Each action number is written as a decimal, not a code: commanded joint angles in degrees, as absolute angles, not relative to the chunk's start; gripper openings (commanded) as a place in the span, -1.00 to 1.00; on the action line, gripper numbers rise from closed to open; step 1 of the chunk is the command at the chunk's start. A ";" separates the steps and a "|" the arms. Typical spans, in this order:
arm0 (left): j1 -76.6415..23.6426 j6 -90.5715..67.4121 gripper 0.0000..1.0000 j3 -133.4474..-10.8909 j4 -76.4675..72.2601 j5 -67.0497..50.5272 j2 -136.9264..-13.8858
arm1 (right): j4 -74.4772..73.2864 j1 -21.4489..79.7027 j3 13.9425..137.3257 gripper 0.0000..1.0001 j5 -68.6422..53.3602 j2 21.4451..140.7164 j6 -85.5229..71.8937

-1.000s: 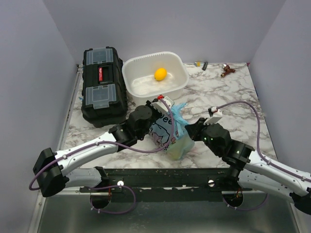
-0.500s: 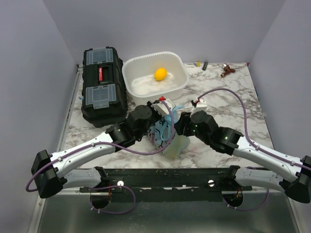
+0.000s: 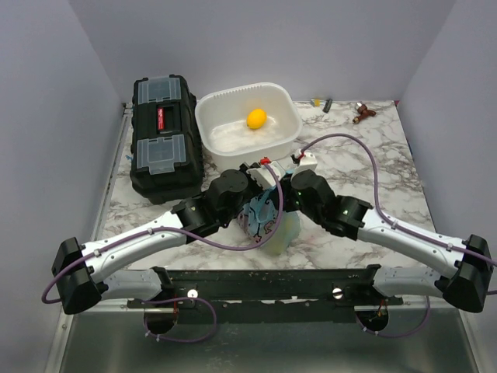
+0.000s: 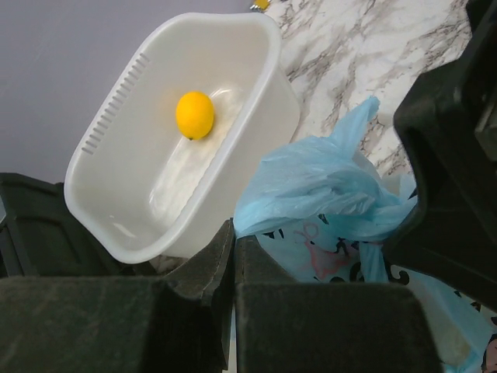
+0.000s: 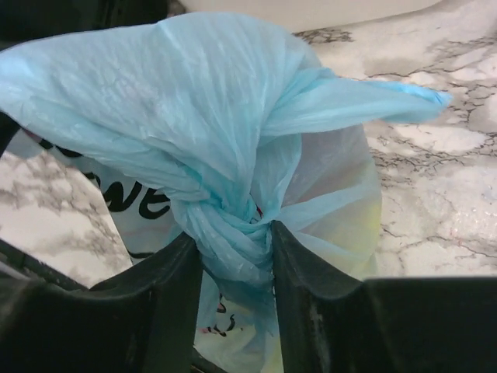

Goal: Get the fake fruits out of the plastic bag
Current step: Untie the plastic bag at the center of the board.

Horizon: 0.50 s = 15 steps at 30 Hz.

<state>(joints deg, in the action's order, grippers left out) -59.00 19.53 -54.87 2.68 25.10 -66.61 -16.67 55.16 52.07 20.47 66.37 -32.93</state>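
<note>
Both grippers are brought to the bag (image 5: 194,101), beside the tub (image 4: 124,186). Right gripper (image 5: 233,237) is clamped on the knot (image 5: 229,206), probably for loosening. Left gripper (image 4: 234,237) is pressed narrow; any catch cannot be told. Fruits are hidden inside.

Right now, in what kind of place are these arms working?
Probably a robot test cell, not a home: a marble-patterned table closed in by plain grey walls, with staged props, a black toolbox and a white tub holding a lemon.
</note>
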 commanded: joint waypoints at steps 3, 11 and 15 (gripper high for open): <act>-59.68 22.57 -1.00 -54.73 -6.30 39.27 -67.33 | -18.55 55.31 52.03 -0.57 35.21 62.85 -39.90; -59.68 25.12 -1.00 -51.98 -12.22 40.88 -64.40 | -8.95 55.28 35.19 -0.66 40.09 44.45 -50.47; -59.85 24.86 -1.00 -50.20 -12.04 32.57 -61.05 | -8.86 55.29 33.96 -0.67 38.85 42.83 -50.43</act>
<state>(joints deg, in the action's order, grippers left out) -59.75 24.36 -51.31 -7.33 38.02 -66.39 -11.55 55.20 35.33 36.49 43.31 -48.14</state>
